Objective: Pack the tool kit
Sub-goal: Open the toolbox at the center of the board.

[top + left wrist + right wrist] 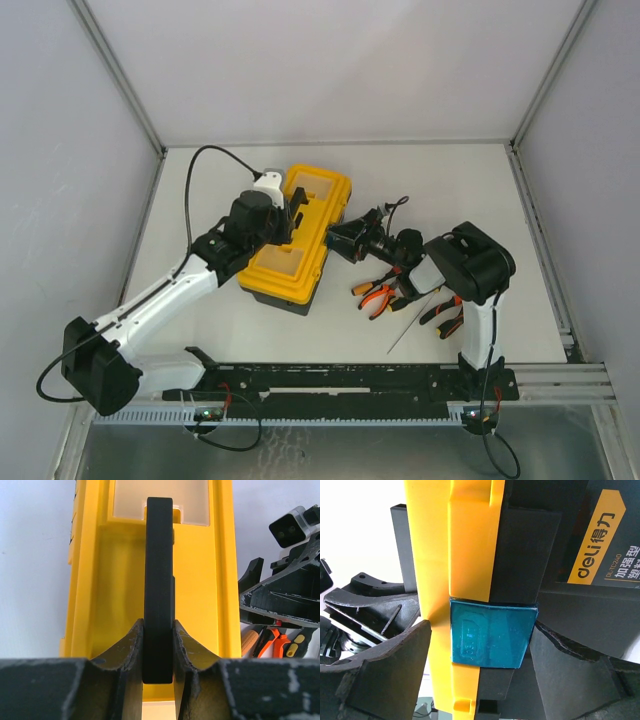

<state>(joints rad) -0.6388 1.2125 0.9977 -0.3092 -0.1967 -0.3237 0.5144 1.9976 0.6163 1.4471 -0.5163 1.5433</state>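
Two arms work the toolbox (300,235), centre of the worktop (250,330): left end effector (158,630) pinches the handle (159,555), right end effector (480,635) sits spread around the teal latch (490,635). I'd hold steady and pop it squarely. Pliers (378,293) wait at 4 o'clock.

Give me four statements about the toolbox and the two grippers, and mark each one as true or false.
1. The left gripper is shut on the handle. True.
2. The lid of the toolbox is open. False: it is closed.
3. The pliers lie inside the toolbox. False: they lie on the table, to its right.
4. The right gripper is open, with one finger on each side of the latch. True.
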